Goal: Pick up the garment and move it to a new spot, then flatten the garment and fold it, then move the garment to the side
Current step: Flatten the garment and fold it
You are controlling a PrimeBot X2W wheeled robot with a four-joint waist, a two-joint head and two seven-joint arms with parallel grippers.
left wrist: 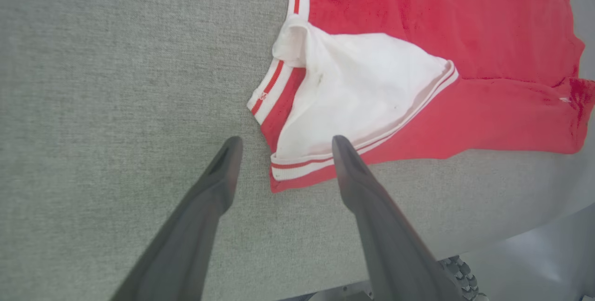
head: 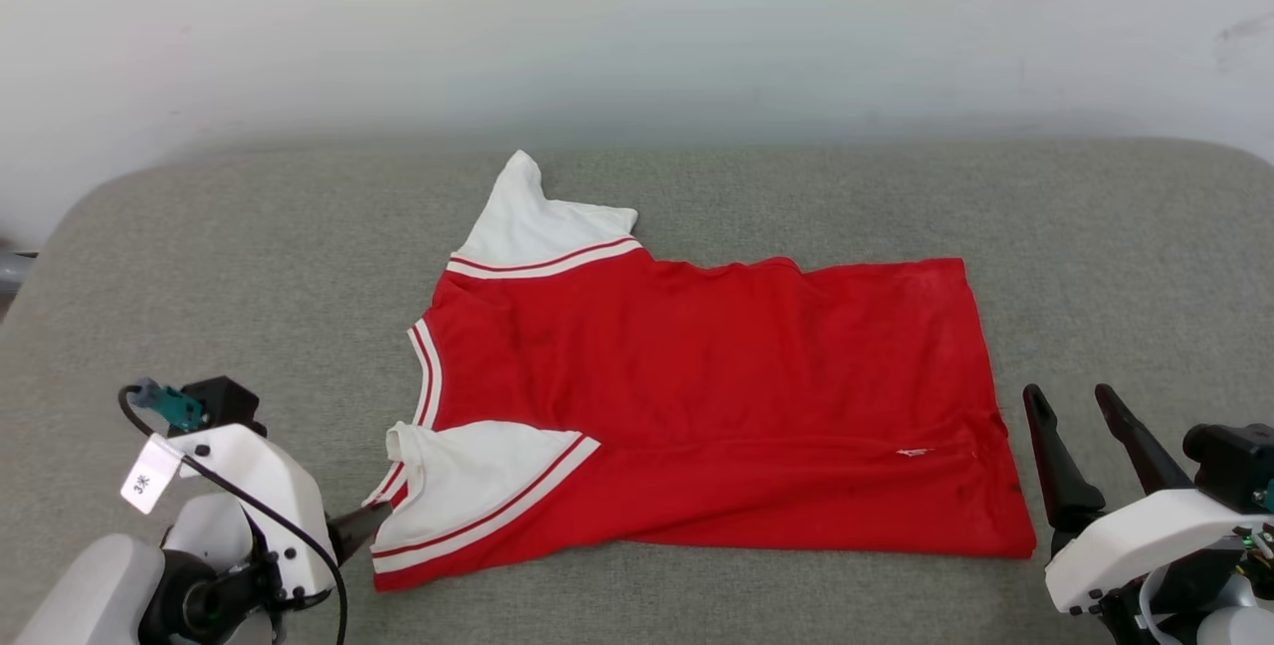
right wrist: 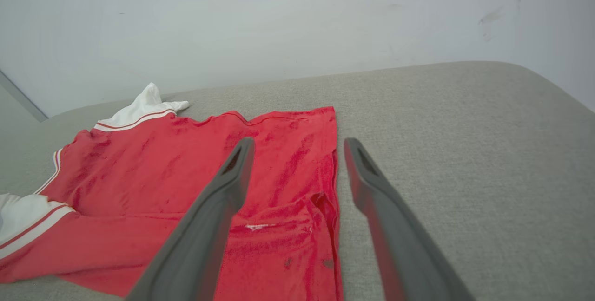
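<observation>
The garment [head: 697, 376] is a red shirt with white sleeves, and it lies spread on the grey padded table [head: 199, 257]. Its collar side is at the left and its hem at the right. The near edge is folded over, and a white sleeve [left wrist: 362, 87] with striped trim lies on top of it. The other sleeve [head: 528, 217] sticks out at the far left. My left gripper [left wrist: 284, 140] stands open at the near sleeve's corner, one finger over the cuff, gripping nothing. My right gripper [head: 1068, 392] is open beside the hem [right wrist: 332, 189], and it is empty.
A pale wall [head: 597, 28] rises behind the table's far edge. Bare grey surface surrounds the garment on its left, right and far sides. The table's near edge and the floor [left wrist: 534, 254] show in the left wrist view.
</observation>
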